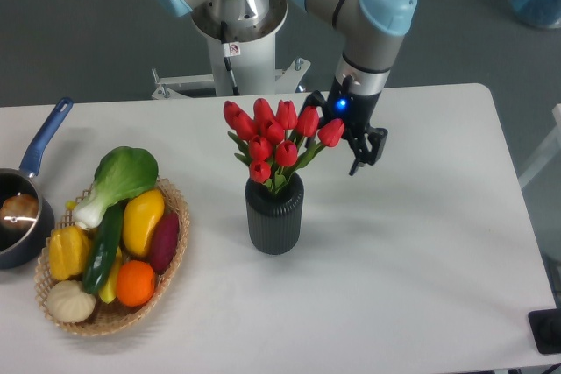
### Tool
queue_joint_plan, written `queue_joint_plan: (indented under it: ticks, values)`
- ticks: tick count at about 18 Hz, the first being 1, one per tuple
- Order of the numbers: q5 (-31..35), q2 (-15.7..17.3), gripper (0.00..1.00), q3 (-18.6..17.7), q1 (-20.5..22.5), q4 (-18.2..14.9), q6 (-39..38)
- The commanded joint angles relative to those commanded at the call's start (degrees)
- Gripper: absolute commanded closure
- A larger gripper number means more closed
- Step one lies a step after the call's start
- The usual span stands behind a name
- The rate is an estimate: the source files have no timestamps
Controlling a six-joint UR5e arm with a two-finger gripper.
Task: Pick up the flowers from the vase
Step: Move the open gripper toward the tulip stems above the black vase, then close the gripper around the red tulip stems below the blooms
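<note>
Lower left of my frame: wicker basket (171, 256) on the white table (412, 269), holding an orange (134, 283), yellow peppers (142, 219), a purple sweet potato (164, 241), a dark green cucumber (103, 248), a pale garlic-like bulb (70, 300) and a green leafy vegetable (123, 177). Left edge: blue-handled pot (26, 208) with something brownish inside.

Centre: ribbed dark vase (274, 214), upright. The red tulips (276, 133) sit in its mouth, stems down, heads fanned wider than the rim.

Just behind, right of the blooms: gripper (358, 151) hanging off the arm (364, 15), blue LED lit. One finger (368, 148) shows on the right; the other side is partly hidden behind the rightmost tulip head. It's open and not gripping anything.

Upper centre: arm base (232, 37) at the far table edge.
</note>
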Motion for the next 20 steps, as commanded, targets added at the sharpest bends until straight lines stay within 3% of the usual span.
queue_joint_plan:
  ticks: [5, 12, 16, 20]
  values:
    - [-8.43, 0.00, 0.00, -2.02, 3.07, 0.00, 6.66]
    - [-20.39, -0.79, 0.00, -2.99, 4.57, 0.26, 7.56]
    - [-22.78, -1.05, 0.02, -3.08, 4.49, 0.26, 8.87]
    - [-22.96, -1.67, 0.10, -3.08, 3.96, 0.35, 12.12]
